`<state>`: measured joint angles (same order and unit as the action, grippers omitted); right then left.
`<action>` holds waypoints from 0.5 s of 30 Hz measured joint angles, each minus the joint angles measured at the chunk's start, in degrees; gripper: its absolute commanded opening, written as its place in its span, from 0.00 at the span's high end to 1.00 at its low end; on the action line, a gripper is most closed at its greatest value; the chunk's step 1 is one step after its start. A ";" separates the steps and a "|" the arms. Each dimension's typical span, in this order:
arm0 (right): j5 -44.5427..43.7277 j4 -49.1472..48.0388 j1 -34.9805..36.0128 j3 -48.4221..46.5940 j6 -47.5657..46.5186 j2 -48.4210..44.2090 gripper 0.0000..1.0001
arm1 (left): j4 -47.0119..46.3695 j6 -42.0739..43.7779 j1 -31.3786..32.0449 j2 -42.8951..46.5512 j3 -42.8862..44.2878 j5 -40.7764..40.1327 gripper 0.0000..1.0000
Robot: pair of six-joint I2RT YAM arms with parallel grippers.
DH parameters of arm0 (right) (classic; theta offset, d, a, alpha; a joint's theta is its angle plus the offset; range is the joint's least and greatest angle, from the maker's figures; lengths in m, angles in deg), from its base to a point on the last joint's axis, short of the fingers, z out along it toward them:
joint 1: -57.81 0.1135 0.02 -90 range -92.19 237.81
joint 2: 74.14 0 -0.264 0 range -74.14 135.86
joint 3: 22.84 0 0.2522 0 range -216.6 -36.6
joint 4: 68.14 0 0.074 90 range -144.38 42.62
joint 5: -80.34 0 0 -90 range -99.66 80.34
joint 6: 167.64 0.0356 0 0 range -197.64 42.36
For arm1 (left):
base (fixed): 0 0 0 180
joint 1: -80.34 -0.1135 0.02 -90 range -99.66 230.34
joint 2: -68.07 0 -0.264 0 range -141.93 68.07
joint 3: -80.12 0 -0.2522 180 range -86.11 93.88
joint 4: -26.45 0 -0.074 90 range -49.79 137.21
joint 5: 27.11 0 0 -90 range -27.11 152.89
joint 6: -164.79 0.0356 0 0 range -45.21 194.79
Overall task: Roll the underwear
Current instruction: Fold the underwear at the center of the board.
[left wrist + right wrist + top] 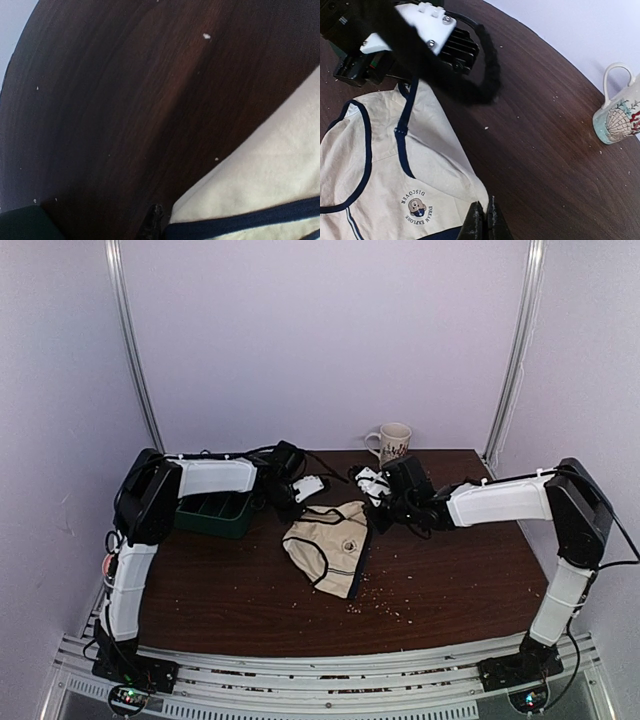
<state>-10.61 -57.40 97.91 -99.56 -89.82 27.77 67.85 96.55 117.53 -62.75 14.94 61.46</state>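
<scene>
The underwear [330, 545] lies partly lifted in the middle of the table [450, 575]; the right gripper [481, 222] sits at its edge, fingers pressed together. The left gripper [302, 495] hangs by its far corner, and I cannot tell how its jaws stand; a tray [213, 512] and mug [392, 443] stand behind.

Dark wood table [450, 580]: beige underwear [330, 545] centre, green tray [212, 515] left, mug [392, 443] rear, crumbs [385, 605] scattered.
</scene>
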 measured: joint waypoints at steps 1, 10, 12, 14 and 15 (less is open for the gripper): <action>0.96 0.37 0.00 -0.94 -0.42 0.79 1.00 | 0.13 -0.15 0.00 -0.46 0.00 -0.66 0.88; 6.05 2.47 3.56 -0.07 -2.75 0.55 1.00 | -0.52 -0.52 -0.02 -1.29 -0.20 -4.92 0.81; 5.14 2.51 5.05 1.79 -2.78 -1.44 1.00 | -1.55 -0.61 0.00 -0.74 -1.60 -5.42 0.79; 4.28 3.08 6.47 3.04 -2.71 -3.48 1.00 | -2.45 -0.79 0.00 0.50 -3.26 -5.53 0.78; 3.74 3.37 7.15 3.21 -2.67 -4.35 1.00 | -2.60 -0.79 0.00 1.16 -4.02 -5.42 0.78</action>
<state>-6.87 -54.04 105.05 -96.35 -92.49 23.42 65.25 95.76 117.53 -61.59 10.92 56.04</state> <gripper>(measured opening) 0.028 0.212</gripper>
